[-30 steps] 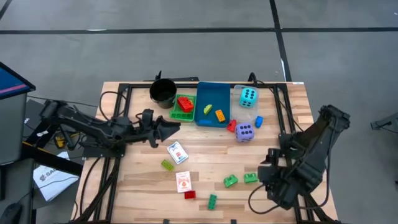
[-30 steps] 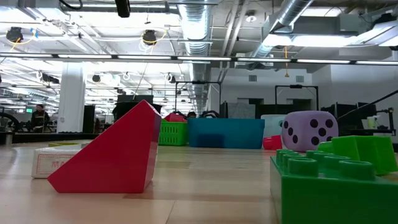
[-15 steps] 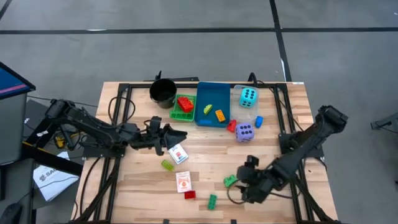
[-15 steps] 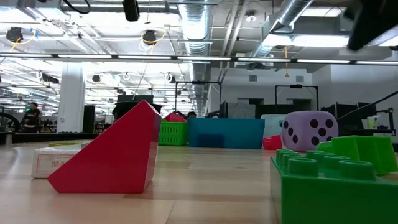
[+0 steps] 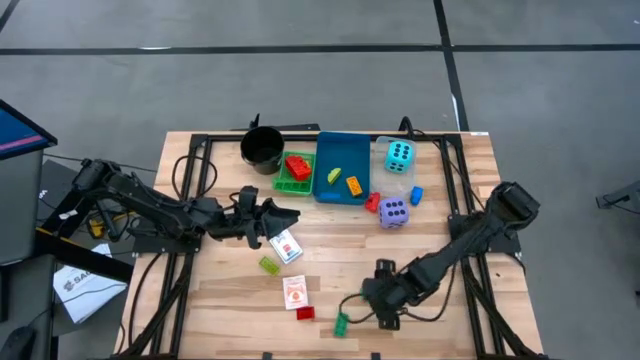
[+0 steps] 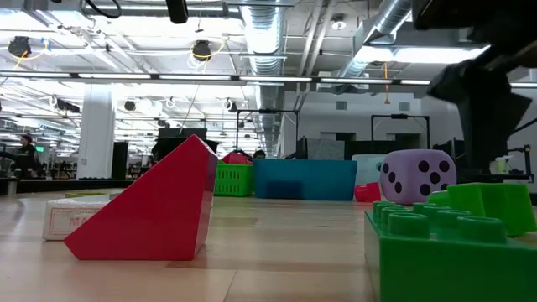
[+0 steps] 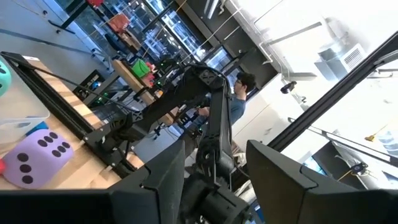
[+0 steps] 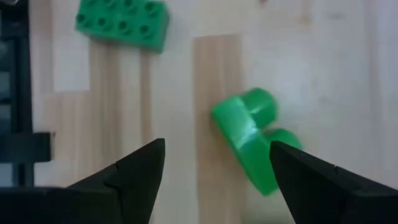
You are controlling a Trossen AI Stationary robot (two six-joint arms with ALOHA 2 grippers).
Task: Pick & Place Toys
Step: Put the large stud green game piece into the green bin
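Observation:
My right gripper [image 5: 372, 297] is open low over the near middle of the table. In the right wrist view its fingers [image 8: 217, 180] stand apart just short of a small green brick [image 8: 249, 134] lying on the wood, touching nothing. A longer green brick [image 8: 121, 23] lies farther on; it also shows in the high view [image 5: 341, 323]. My left gripper [image 5: 290, 216] is open and empty above a white card pack [image 5: 286, 245]. A second card pack [image 5: 294, 292], a red brick [image 5: 305, 313] and a yellow-green brick [image 5: 269, 265] lie on the table.
At the far edge stand a black cup [image 5: 262, 148], a green tray [image 5: 281, 185] with red bricks, a blue tray [image 5: 340, 145] with two bricks, and a cyan die [image 5: 400, 155] in a clear tray. A purple die [image 5: 393, 212] and a blue brick [image 5: 416, 195] lie nearby.
My right gripper has swept from the near right corner toward the table's left edge and gone down over the green bricks, covering two of them in the high view. My left gripper has gone a little toward the near edge, toward the card pack, then kept still.

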